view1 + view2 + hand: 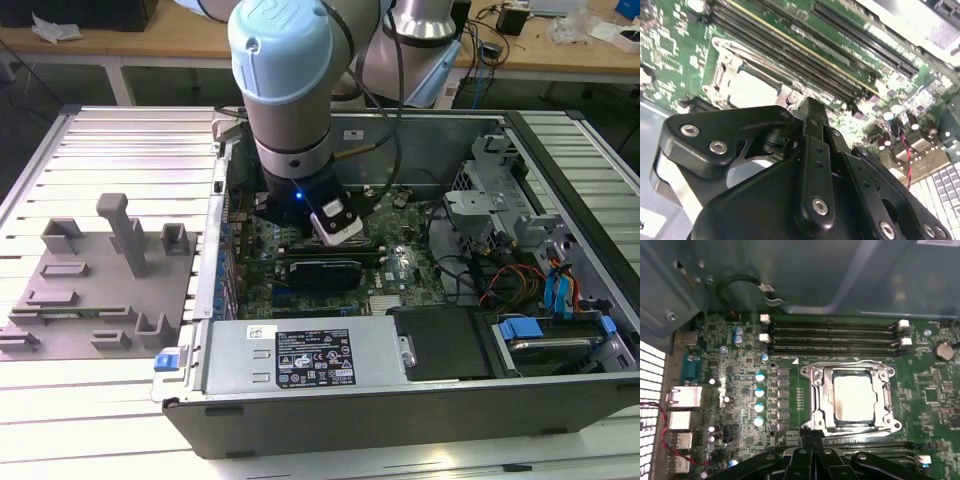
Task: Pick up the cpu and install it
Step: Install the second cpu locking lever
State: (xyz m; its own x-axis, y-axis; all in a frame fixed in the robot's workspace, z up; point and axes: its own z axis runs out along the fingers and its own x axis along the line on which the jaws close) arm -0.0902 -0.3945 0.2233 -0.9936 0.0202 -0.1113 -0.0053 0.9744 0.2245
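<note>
The cpu [854, 399], a pale silvery square, lies flat inside the metal socket frame [816, 390] on the green motherboard; in the second wrist view the cpu [751, 90] sits just beyond my fingertips. My gripper [807, 446] hangs over the board at the socket's edge, its black fingers [810, 112] pressed together with nothing between them. In the exterior view my arm [290, 90] reaches down into the open computer case [400, 420] and covers the socket.
Rows of memory slots [835, 337] run beside the socket. A power supply [310, 355] lines the case's near wall. A drive cage [490, 190] with cables stands at the exterior view's right. A grey fixture [100, 290] rests on the slatted table at its left.
</note>
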